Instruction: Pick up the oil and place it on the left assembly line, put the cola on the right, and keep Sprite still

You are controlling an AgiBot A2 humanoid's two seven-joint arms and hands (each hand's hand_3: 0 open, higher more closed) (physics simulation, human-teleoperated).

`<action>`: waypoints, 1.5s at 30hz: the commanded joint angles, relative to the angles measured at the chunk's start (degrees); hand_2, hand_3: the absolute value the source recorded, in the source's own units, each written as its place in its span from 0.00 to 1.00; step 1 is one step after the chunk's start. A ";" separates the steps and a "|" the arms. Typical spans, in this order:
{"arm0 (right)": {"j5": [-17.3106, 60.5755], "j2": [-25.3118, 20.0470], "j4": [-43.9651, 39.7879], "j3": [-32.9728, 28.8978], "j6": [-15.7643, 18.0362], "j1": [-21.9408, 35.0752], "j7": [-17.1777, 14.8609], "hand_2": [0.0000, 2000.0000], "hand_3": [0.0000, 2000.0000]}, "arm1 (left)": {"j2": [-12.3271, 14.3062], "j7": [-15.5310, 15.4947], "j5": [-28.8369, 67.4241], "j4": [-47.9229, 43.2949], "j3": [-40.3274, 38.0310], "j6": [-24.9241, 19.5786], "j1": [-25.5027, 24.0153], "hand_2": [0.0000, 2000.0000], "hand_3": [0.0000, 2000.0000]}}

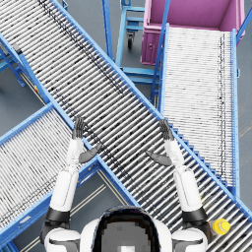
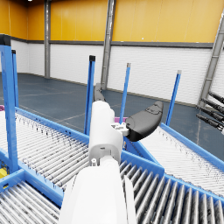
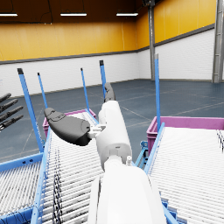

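A round yellow cap, seemingly the top of the oil bottle, shows at the near right end of the middle roller conveyor, beside my right elbow. Both hands hover over this conveyor, well ahead of the cap. My left hand is open with fingers straight and thumb out, holding nothing; the left wrist view shows it bare as well. My right hand mirrors it, open and bare, as the right wrist view confirms. No cola or Sprite shows in any view.
A left roller conveyor branches off beside my left arm. A right roller conveyor runs up to a pink bin. Blue rails and upright posts edge the lines. Grey floor lies between them.
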 commanded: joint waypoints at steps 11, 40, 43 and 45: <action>0.00 0.00 0.00 0.00 0.00 0.00 0.00 0.00 0.00 | 0.00 0.00 0.00 0.00 0.00 0.00 0.00 0.00 0.00; 0.00 0.00 0.00 0.00 0.00 0.00 0.00 0.00 0.00 | 0.00 0.00 0.00 0.00 0.00 0.00 0.00 0.00 0.00; 0.00 0.00 0.00 0.00 0.00 0.00 0.00 0.00 0.00 | 0.00 0.00 0.00 0.00 0.00 0.00 0.00 0.00 0.00; 0.00 0.00 0.00 0.00 0.00 0.00 0.00 0.00 0.00 | 0.00 0.00 0.00 0.00 0.00 0.00 0.00 0.00 0.00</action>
